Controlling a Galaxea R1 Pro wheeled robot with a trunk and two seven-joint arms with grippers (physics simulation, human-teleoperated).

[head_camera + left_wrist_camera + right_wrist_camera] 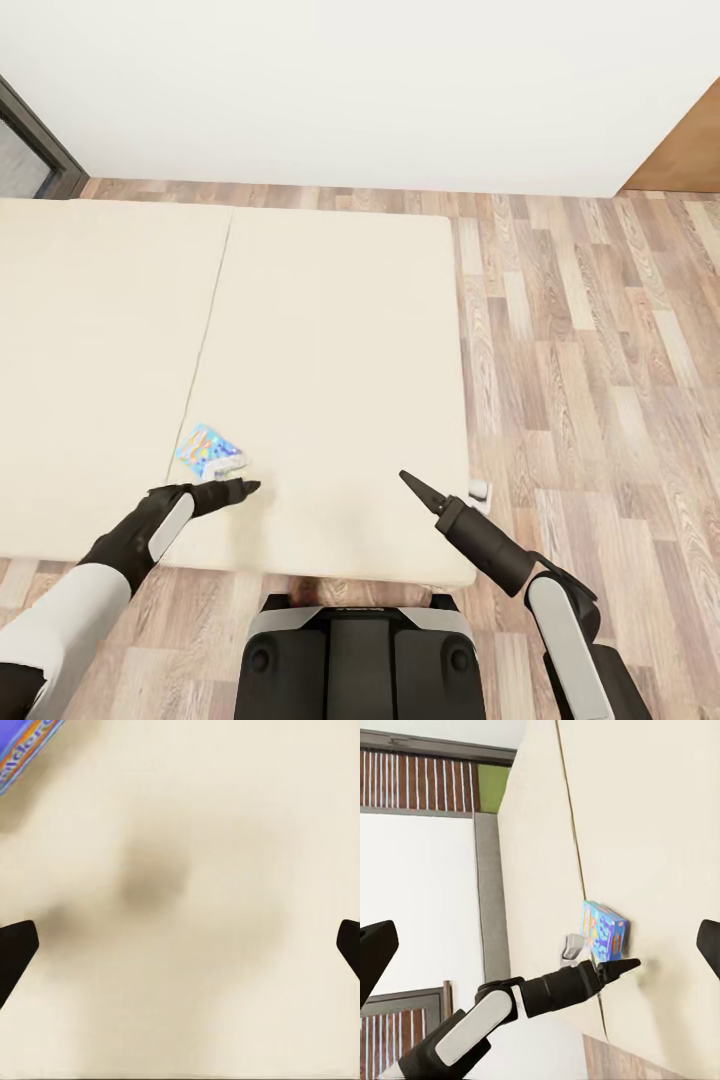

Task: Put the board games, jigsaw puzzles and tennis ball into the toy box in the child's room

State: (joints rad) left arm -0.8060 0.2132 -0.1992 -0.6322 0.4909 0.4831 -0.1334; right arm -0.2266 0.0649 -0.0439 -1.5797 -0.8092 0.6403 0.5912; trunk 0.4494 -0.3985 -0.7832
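Left gripper point(245, 488) hovered open, fingers spread wide, over the bed point(330, 330) just beside the small blue board game point(210, 451) lying flat there; right gripper point(408, 480) also open, well apart.

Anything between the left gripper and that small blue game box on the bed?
Nothing visible. The left gripper hovers over bare mattress, just beside the blue game box, with only open bed surface between them.
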